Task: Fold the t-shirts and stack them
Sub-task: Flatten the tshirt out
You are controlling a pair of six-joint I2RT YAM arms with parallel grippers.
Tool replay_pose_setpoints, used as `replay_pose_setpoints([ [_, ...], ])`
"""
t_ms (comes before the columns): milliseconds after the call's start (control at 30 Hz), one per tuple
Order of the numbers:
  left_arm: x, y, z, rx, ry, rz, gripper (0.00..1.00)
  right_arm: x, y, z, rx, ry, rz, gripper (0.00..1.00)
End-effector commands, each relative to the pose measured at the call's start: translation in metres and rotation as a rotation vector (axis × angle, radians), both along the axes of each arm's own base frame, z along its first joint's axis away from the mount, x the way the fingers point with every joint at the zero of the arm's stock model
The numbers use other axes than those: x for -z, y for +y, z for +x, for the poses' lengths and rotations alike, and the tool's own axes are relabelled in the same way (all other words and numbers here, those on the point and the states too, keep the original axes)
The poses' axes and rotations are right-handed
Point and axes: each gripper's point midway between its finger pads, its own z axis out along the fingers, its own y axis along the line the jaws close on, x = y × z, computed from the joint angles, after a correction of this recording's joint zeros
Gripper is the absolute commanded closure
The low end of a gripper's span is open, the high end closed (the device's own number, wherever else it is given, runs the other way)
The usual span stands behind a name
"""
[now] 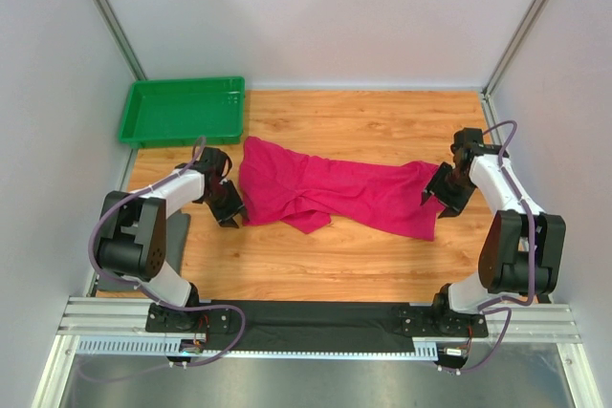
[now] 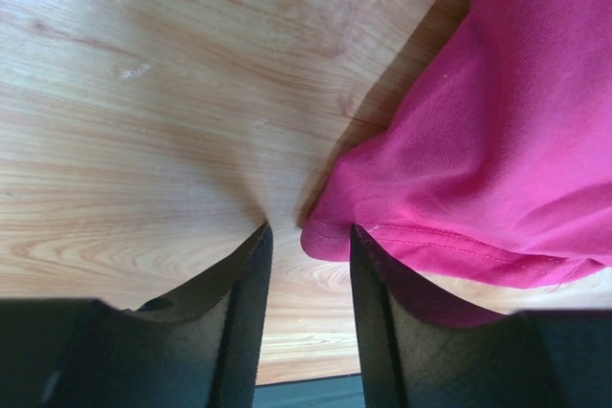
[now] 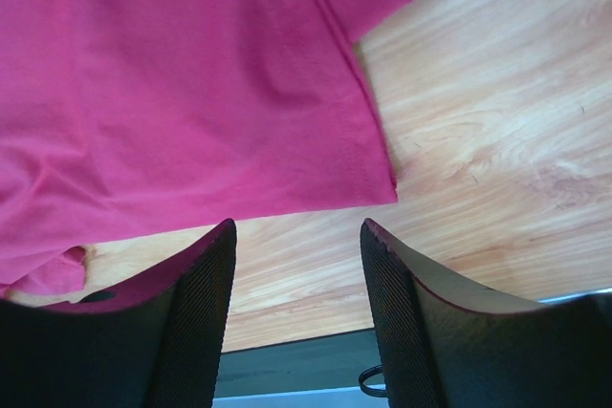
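My left gripper: jaws spread, t-shirt hem corner between them, bare table in rest of gap. t-shirt hem just beside one fingertip. My right gripper: jaws spread, empty, t-shirt edge just beyond tips. t-shirt lies rumpled, stretched across table middle between both grippers. Farther back: green tray at far left corner, apart from t-shirt.

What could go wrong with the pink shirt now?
The left gripper is open, with the hem corner of the t-shirt inside its gap; closing could grab only a sliver, or nothing. The right gripper has only bare table in its gap, so it may miss too. The shirt's middle is bunched, so a fold might trap wrinkles.
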Motion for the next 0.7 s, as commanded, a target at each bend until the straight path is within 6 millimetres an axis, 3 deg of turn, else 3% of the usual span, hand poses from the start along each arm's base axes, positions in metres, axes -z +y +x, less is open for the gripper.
replay_pose_setpoints([
  [0,0.014,-0.002,-0.011,-0.021,0.051,-0.002,0.55,0.01,-0.008,-0.003,0.099,0.013,-0.015,0.43],
  [100,0.016,-0.005,-0.004,-0.015,0.027,-0.019,0.64,0.018,-0.01,-0.007,0.14,0.015,0.006,0.43],
  [133,0.015,-0.006,0.001,-0.013,0.013,-0.024,0.76,0.023,-0.011,-0.013,0.163,0.026,0.021,0.43],
  [200,0.011,-0.008,0.009,-0.001,-0.002,-0.025,0.91,0.029,-0.01,-0.017,0.17,0.046,0.038,0.43],
  [267,0.002,-0.007,0.012,0.024,-0.024,-0.018,0.99,0.034,-0.009,-0.024,0.178,0.077,0.048,0.43],
  [433,-0.039,0.002,0.024,0.067,-0.181,0.031,1.0,0.047,-0.002,-0.033,0.23,0.101,0.087,0.45],
  [667,-0.07,0.002,0.029,0.115,-0.254,0.054,1.0,0.056,0.001,-0.048,0.27,0.14,0.087,0.49],
])
